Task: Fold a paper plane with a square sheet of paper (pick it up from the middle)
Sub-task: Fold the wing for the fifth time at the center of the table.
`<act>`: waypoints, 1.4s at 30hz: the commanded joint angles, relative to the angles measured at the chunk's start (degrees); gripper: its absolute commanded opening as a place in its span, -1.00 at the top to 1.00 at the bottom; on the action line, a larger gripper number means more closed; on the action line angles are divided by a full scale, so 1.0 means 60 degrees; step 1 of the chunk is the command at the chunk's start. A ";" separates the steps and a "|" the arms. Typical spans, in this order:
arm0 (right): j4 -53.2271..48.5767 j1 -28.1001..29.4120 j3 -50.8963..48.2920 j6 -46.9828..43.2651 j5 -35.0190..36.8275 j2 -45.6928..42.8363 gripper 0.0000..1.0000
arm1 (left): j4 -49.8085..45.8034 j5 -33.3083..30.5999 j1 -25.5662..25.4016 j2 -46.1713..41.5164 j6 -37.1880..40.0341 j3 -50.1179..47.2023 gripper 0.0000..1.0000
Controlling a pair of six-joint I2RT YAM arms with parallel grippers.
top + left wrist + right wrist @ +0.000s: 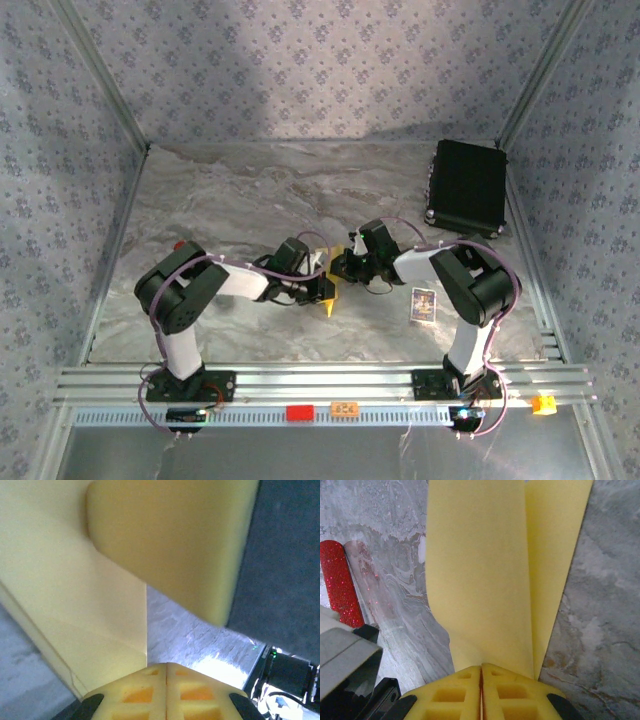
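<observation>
Top external: left pincer point(166, 666) is shut beside the yellow paper and right pincer point(481, 668) clamps it left of the card point(424, 304).

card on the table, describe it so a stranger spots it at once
Find the black case in the table's far right corner, then come toward the right arm. The card lies flat on the marble left of that arm's elbow. It is small, dark and pale-bordered, unlike the big case and the yellow paper.
</observation>
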 commanded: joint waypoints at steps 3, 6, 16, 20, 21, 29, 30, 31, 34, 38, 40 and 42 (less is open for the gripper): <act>-0.1345 -0.0252 -0.0415 -0.0058 0.1046 0.0140 0.76 | -0.2285 -0.0340 -0.0437 -0.0335 0.0881 -0.0057 0.89; -0.1349 -0.0256 -0.0415 -0.0040 0.1045 0.0129 0.76 | -0.2692 -0.0592 -0.0673 -0.0448 0.1027 -0.0087 0.89; -0.1295 -0.0220 -0.0411 -0.0036 0.1003 0.0173 0.77 | -0.2599 -0.0666 -0.0869 -0.0647 0.0946 -0.0348 0.89; -0.0965 -0.0177 -0.0452 -0.0056 0.0827 -0.0021 0.76 | -0.2511 -0.0767 -0.0870 -0.0610 0.0964 -0.0325 0.93; -0.0951 -0.0176 -0.0445 -0.0156 0.0808 -0.0173 0.76 | -0.2515 -0.0758 -0.0869 -0.0603 0.0990 -0.0318 0.94; -0.0975 -0.0307 -0.0640 -0.0514 0.0874 -0.1829 0.71 | -0.2122 -0.0533 -0.0625 -0.0457 0.1192 -0.0507 1.00; -0.1014 -0.0308 -0.0685 -0.0549 0.0897 -0.1999 0.71 | -0.2084 -0.0473 -0.0584 -0.0429 0.1224 -0.0542 1.00; -0.1036 -0.0305 -0.0710 -0.0582 0.0895 -0.2125 0.71 | -0.2078 -0.0426 -0.0543 -0.0402 0.1279 -0.0548 1.00; -0.0984 -0.0202 -0.0797 -0.0747 0.0634 -0.2327 0.71 | -0.2065 -0.0287 -0.0471 -0.0347 0.1399 -0.0522 1.00; -0.0939 0.0234 -0.0690 -0.0775 0.0479 -0.2111 0.72 | -0.2050 -0.0300 -0.0436 -0.0358 0.1429 -0.0537 1.00; -0.0937 0.0421 -0.0598 -0.0784 0.0435 -0.1836 0.73 | -0.2008 -0.0282 -0.0431 -0.0343 0.1408 -0.0542 1.00; -0.0849 0.0577 -0.0510 -0.0769 0.0371 -0.1540 0.75 | -0.1943 -0.0286 -0.0428 -0.0336 0.1363 -0.0563 1.00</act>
